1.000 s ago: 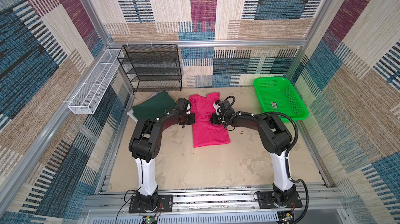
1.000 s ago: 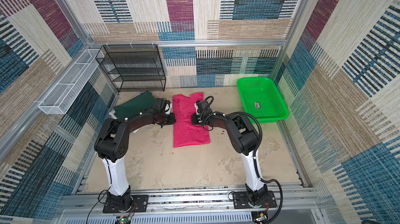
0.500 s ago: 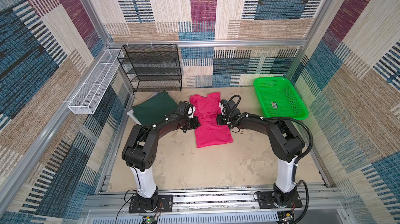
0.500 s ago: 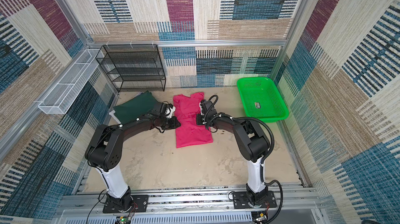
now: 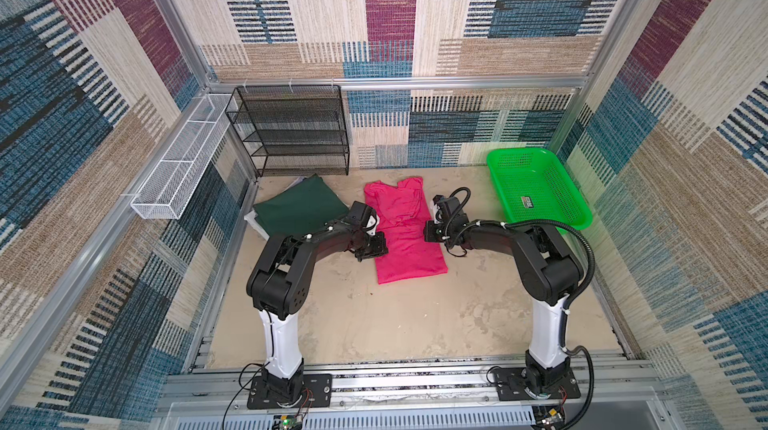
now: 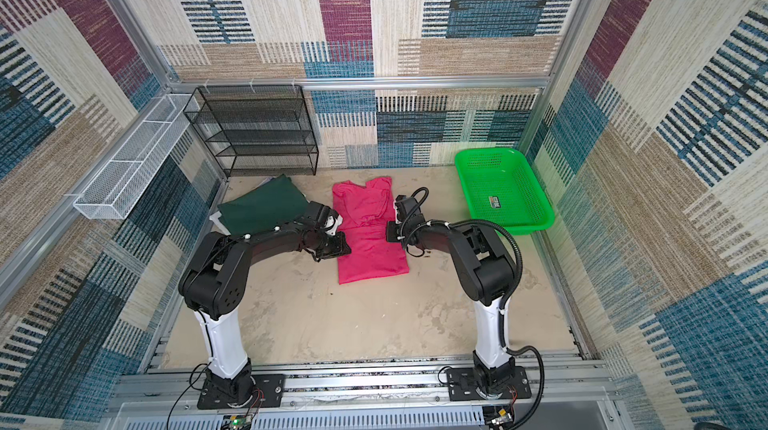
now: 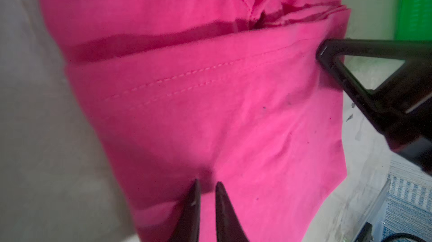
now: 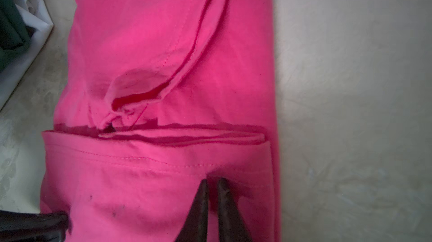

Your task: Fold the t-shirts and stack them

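The pink t-shirt (image 5: 409, 249) (image 6: 370, 249) lay lengthwise at the middle of both top views, its collar end toward the back wall and its near edge straight across the table (image 5: 374, 316). In the wrist views a stitched hem of the pink t-shirt (image 7: 210, 112) (image 8: 163, 42) stood raised across the cloth, doubled over the layers beneath it. The left gripper (image 5: 374, 247) (image 7: 207, 184) sat at the shirt's left edge, its fingers drawn nearly together over the pink cloth. The right gripper (image 5: 430, 235) (image 8: 212, 182) sat at the right edge, a little farther back, its fingers nearly closed over the same doubled layer close to the hem stitching. Each gripper's dark tip showed at the edge of the other arm's wrist view, touching the pink cloth. Just left of the pink shirt, apart from it, the dark green t-shirt (image 5: 299, 208) (image 6: 262, 208) lay folded on a white t-shirt (image 5: 253, 222) (image 8: 35, 2), whose edge showed at the left. At the right of both top views stood a bright green basket (image 5: 523, 151), well apart from the shirts. A black wire rack (image 5: 291, 129) stood against the back wall at upper left, and a white wire tray (image 5: 183, 162) hung along the left wall.
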Robot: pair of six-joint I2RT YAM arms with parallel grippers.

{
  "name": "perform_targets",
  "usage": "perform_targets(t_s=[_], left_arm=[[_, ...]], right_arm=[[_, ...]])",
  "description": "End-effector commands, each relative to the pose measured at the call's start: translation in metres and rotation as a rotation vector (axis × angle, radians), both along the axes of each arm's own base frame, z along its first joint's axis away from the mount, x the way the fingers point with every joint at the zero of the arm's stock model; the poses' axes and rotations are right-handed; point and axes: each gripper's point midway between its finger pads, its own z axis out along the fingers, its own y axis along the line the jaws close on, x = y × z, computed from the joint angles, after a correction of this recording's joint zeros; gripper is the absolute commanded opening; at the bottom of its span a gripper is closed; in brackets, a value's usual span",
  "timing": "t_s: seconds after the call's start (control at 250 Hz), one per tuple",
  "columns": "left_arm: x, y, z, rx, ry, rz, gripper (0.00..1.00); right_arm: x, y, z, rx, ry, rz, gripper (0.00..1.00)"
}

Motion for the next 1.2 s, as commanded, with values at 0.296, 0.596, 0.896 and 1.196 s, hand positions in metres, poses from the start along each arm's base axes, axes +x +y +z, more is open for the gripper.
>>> perform_targets(t_s=[0.296, 0.596, 0.896, 1.196], left_arm=[[-0.033, 0.002, 0.043, -0.024, -0.022, -0.059, 0.19], [-0.094, -0.02, 0.03, -0.075, 0.052, -0.069, 0.17], [-0.104, -0.006, -0.003, 0.011, 0.115, -0.029, 0.16], [-0.127, 0.012, -0.023, 0.095, 0.219, -0.012, 0.16]], right_arm=[[-0.025, -0.017, 0.054, 0.009, -0.045, -0.018, 0.15], [-0.103, 0.011, 0.053, 0.249, 0.082, 0.108, 0.15], [-0.131, -0.008, 0.006, 0.18, 0.198, 0.048, 0.14], [-0.147, -0.041, -0.021, 0.03, 0.273, -0.053, 0.14]])
